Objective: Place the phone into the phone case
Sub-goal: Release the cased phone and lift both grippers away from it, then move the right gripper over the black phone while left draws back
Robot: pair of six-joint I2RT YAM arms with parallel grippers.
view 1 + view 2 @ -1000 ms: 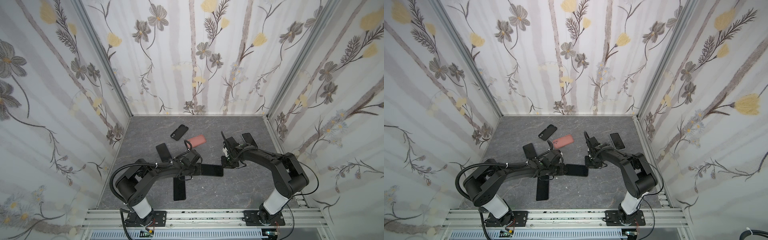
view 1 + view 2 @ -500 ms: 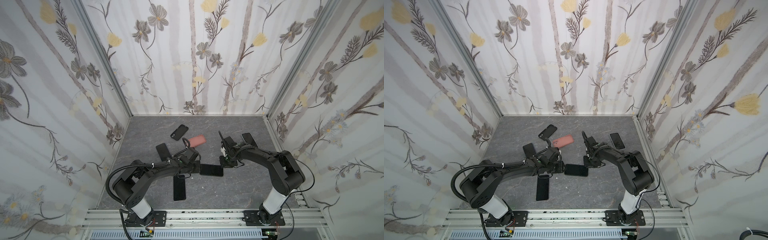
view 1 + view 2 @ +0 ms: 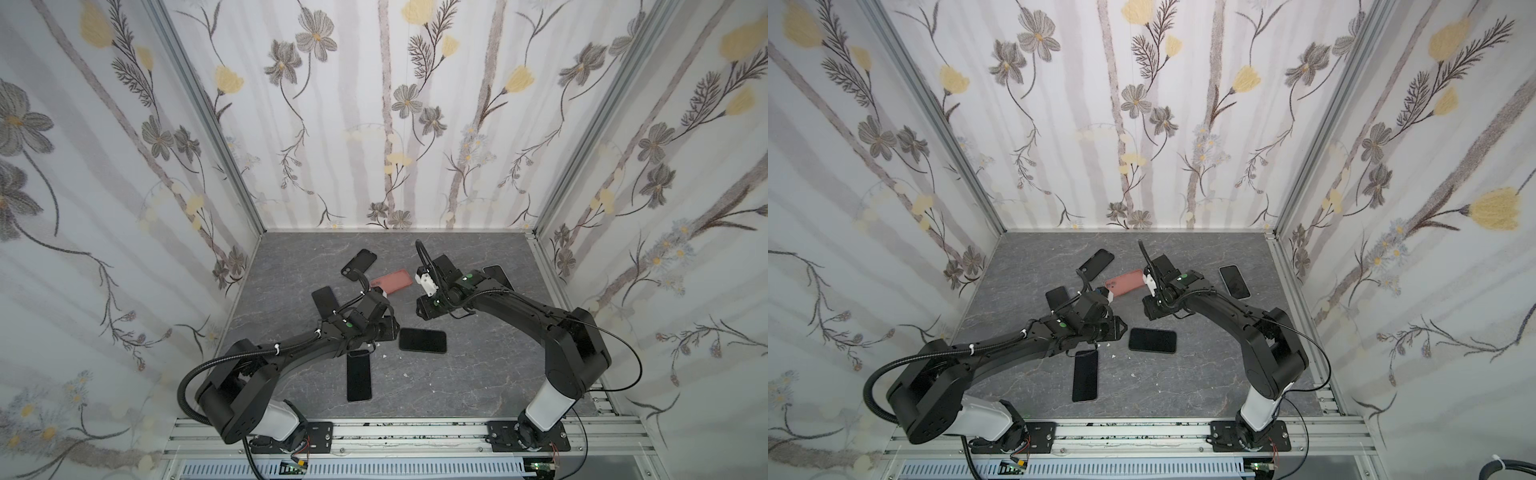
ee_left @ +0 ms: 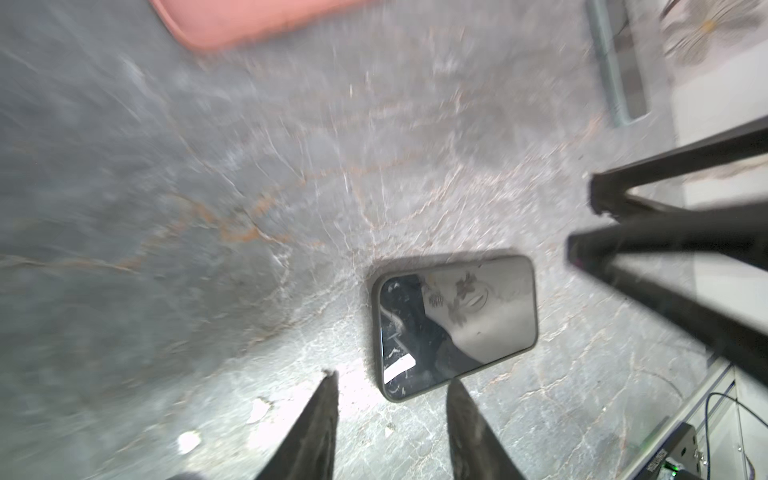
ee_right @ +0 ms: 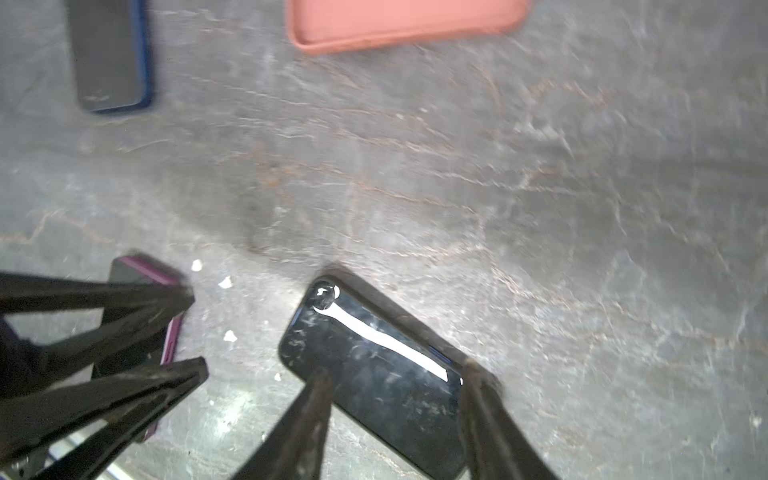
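**Phone** [image 3: 422, 340]: flat, screen up, ctr of table [image 3: 478, 374], long side running left-right. In the left wrist view a dark rim [image 4: 376, 324] runs round the screen. Judged: phone already sits in its case. Far corners not clear enough to confirm.

**Change, last sec:**
- Both grippers were at the phone's two ends; both are now off it.
- L gripper [image 3: 395, 328] is just beside the phone's left end, not touching. Jaws spread, nothing between.
- R gripper [image 3: 422, 311] has backed off toward the rear wall, apart from the phone. Jaws spread, empty.
- Phone lies where it lay.

**Meaning (judgement):** reads as a let-go after pressing in. Task prob. done or nearly so, pending a check that every corner is seated.

**Count:**
- Phones, screen up: 4.
  - The ctr one.
  - Purple-edged phone [image 3: 358, 376], front, partly under the L arm.
  - Blue-edged phone [image 3: 323, 299], left.
  - Light-edged phone [image 3: 1234, 281], right rear.
- Loose cases: 2.
  - Pink case [image 3: 392, 281].
  - Dark case w/ camera hole [image 3: 359, 264], furthest back.
- Grippers: 2.
- White flecks [image 5: 226, 282] by the phone: a few, too small to count.
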